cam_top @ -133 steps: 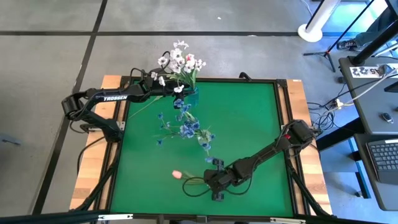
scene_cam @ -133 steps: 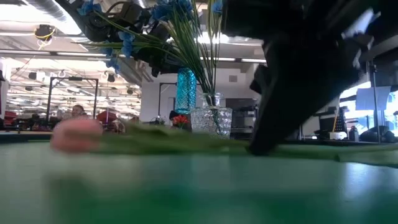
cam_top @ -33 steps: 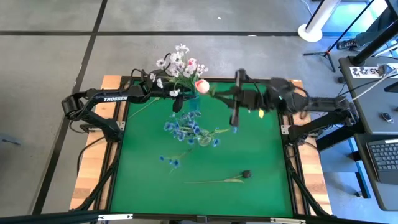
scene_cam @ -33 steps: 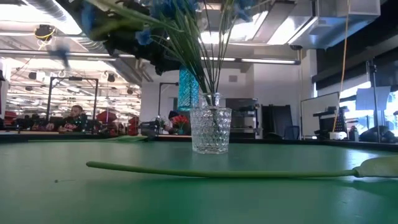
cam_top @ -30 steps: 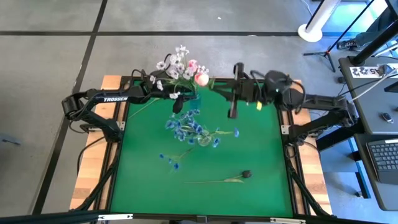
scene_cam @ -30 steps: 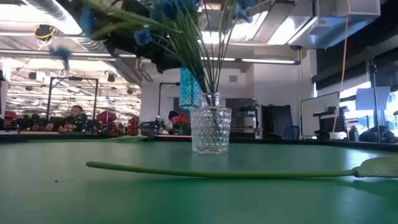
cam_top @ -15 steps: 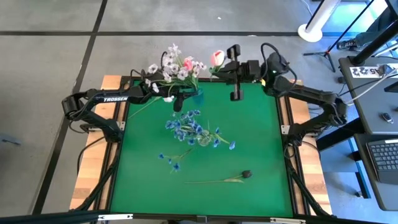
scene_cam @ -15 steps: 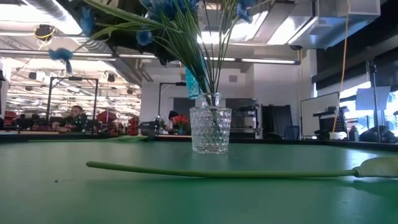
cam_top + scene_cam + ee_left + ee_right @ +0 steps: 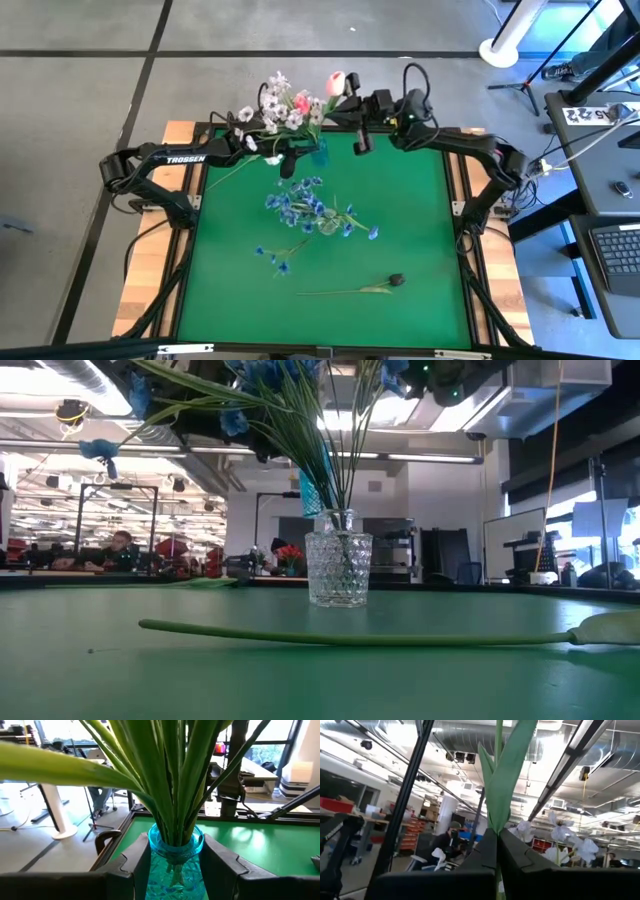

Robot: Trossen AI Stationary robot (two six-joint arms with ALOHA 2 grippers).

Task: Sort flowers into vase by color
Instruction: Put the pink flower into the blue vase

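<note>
- The right wrist view shows the right gripper [image 9: 496, 851] with its two fingers pressed together on the thin green stem of the pink tulip [image 9: 336, 82], a broad leaf rising just above the pinch.
- In the high view that gripper sits over the far edge of the table, with the tulip bud just beside the white flowers [image 9: 272, 104] and apart from them.
- The left gripper [image 9: 172, 862] has its fingers on either side of the blue vase [image 9: 176, 851], apparently clamped on it, near the middle of the far edge of the table [image 9: 420, 250]; the vase already carries the white and pink sprays.
- The clear glass vase [image 9: 338, 568] stands near the table's middle and holds the blue flowers [image 9: 308, 208].
- The dark bud [image 9: 396, 280] on its stem lies on the mat nearer the front edge.
- The step in hand looks like delivering the tulip to the blue vase.
- The next move probably calls for turning the stem end downward and threading it into the crowded vase mouth.
</note>
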